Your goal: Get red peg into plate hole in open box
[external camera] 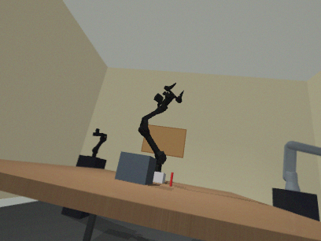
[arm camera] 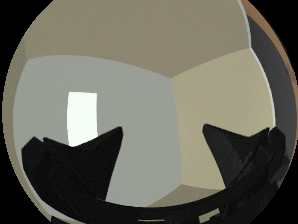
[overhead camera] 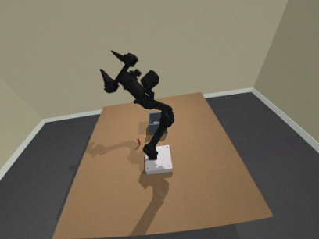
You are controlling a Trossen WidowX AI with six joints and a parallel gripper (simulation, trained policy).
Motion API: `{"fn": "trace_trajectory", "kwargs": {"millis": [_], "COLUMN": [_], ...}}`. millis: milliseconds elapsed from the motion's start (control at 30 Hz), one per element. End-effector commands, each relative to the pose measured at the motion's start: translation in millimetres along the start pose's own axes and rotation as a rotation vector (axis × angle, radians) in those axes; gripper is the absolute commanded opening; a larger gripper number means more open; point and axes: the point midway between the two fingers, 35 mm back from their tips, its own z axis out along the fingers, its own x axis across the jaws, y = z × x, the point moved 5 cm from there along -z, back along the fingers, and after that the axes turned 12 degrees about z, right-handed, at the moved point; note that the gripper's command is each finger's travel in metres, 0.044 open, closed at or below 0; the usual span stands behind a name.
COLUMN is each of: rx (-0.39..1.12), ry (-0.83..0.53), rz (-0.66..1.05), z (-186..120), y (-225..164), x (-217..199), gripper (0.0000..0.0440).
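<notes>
The red peg (overhead camera: 138,141) (external camera: 171,179) stands upright on the table, a short way to the left of the box in the top view. The open blue-grey box (overhead camera: 152,128) (external camera: 135,168) stands behind the arm's base in that view, partly covered by the arm. A small pale part of the plate shows inside it; its hole cannot be made out. My gripper (overhead camera: 105,60) (external camera: 179,87) (arm camera: 165,130) is wide open and empty, high above the table and far from the peg, its fingers pointing up and away.
The arm stands on a white base block (overhead camera: 164,159) (external camera: 159,177) on the brown table (overhead camera: 211,183) (external camera: 220,205). Another black arm (external camera: 100,142) and a grey arm (external camera: 290,161) stand in the background. The wrist view shows only walls, ceiling, a light and a bit of floor and brown surface.
</notes>
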Motion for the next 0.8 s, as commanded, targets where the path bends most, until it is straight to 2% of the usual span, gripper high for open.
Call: {"fn": "trace_trajectory", "kwargs": {"millis": [0, 367, 767], "rx": [0.032, 0.02, -0.147], "ry": [-0.026, -0.193, -0.477], "rz": [-0.091, -0.324, -0.461], "z": [4.2, 23.4, 40.2], "y": [-13.6, -6.1, 56.8], "x": [-29.3, -113.7, -197.8], "gripper": [0.044, 0.044, 0.044]}}
